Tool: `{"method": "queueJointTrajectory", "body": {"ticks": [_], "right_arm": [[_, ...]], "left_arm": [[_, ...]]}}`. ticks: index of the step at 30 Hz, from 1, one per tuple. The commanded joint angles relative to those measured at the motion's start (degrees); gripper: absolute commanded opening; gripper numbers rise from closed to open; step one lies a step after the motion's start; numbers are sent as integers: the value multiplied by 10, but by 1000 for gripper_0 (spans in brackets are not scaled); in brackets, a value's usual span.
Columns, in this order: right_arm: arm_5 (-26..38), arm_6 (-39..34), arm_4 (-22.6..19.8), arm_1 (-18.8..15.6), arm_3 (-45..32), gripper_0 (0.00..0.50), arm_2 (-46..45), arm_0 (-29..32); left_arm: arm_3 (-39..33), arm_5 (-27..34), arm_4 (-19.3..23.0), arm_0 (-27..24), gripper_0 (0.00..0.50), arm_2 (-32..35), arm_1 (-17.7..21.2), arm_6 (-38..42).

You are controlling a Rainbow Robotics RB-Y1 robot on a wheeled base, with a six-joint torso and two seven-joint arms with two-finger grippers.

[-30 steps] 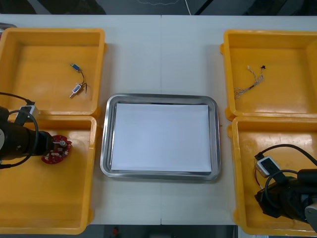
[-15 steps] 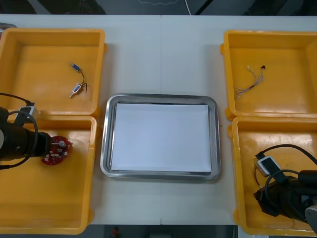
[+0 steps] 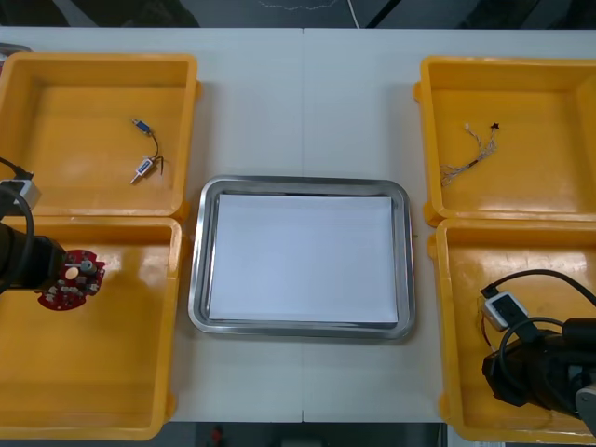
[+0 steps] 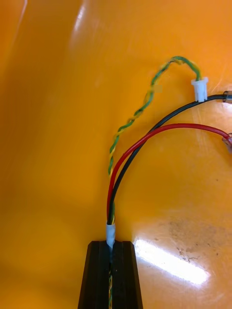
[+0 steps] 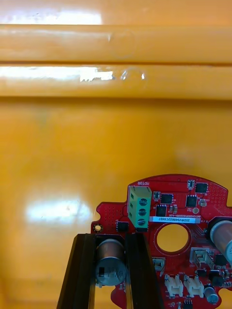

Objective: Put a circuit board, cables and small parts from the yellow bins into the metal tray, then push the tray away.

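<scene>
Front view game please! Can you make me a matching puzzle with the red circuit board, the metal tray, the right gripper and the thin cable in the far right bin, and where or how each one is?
Things:
1. round red circuit board
2. metal tray
3. right gripper
4. thin cable

Places or states:
A. white inside, between the bins
B. gripped by the left gripper, within the near left yellow bin
C. shut on cables in the near right yellow bin
D. lying in the far right yellow bin

Pairs: 1-B, 2-A, 3-C, 4-D
</scene>
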Motion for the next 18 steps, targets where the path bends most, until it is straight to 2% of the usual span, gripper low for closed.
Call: {"method": "queueJointTrajectory", "body": {"ticks": [1, 4, 6, 8, 14, 18], "right_arm": [[46, -13, -11, -13, -64, 0, -49, 15], [68, -13, -16, -12, -85, 0, -64, 14], [119, -15, -41, -12, -124, 0, -95, 4], [143, -16, -56, -13, -138, 0, -111, -2], [217, -20, -114, -18, -191, 0, -177, -24], [274, -22, -156, -26, -218, 0, -223, -52]], "left_arm": [[-51, 62, 38, -40, 0, 34, -3, -25], [-63, 85, 52, -54, 0, 36, -3, -20], [-83, 123, 74, -84, 0, 30, -3, -10], [-94, 126, 77, -100, 1, 18, -3, -5], [-130, 126, 78, -155, 0, -63, -3, 54], [-139, 126, 78, -210, 0, -139, -12, 109]]}}
